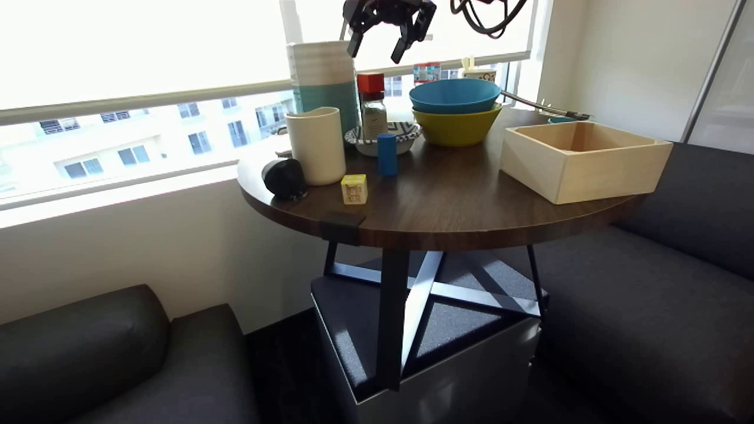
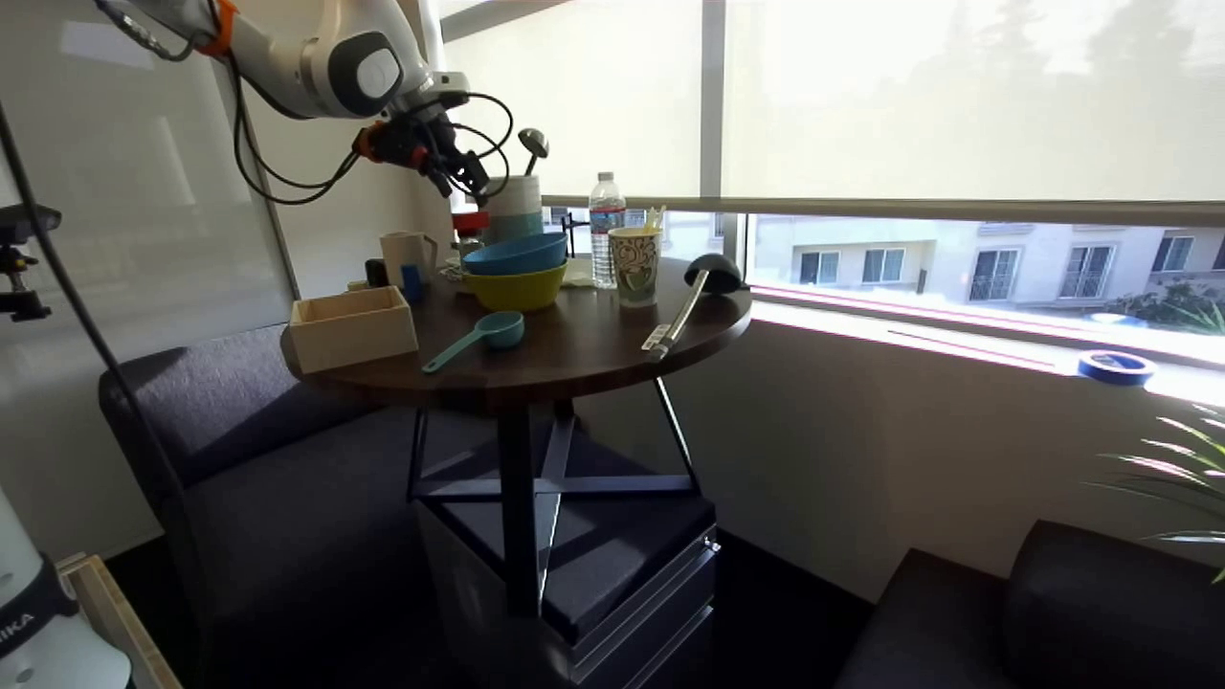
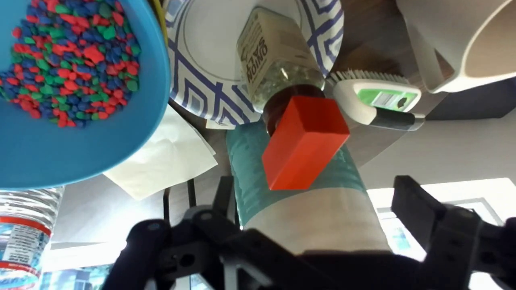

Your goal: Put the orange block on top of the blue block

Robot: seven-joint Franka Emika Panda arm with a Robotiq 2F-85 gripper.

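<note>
Our Robotiq gripper (image 1: 376, 54) hangs released, fingers spread apart, above the reddish-orange block (image 3: 305, 144), which we see perched on the onion salt jar (image 3: 278, 60) in the patterned bowl (image 3: 197, 92). Farther out, the blue block (image 1: 387, 154) stands upright on the round wooden table (image 1: 459, 200), near the yellow-tan cube (image 1: 354, 191).

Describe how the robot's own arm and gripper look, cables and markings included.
The arm is white and rounded, with a dark joint cap around a pale disc, and an orange band. Black cables loop outside it. The gripper is black, with two angular fingers. A white housing, probably the arm's base, has a dark band showing "IKA".
</note>
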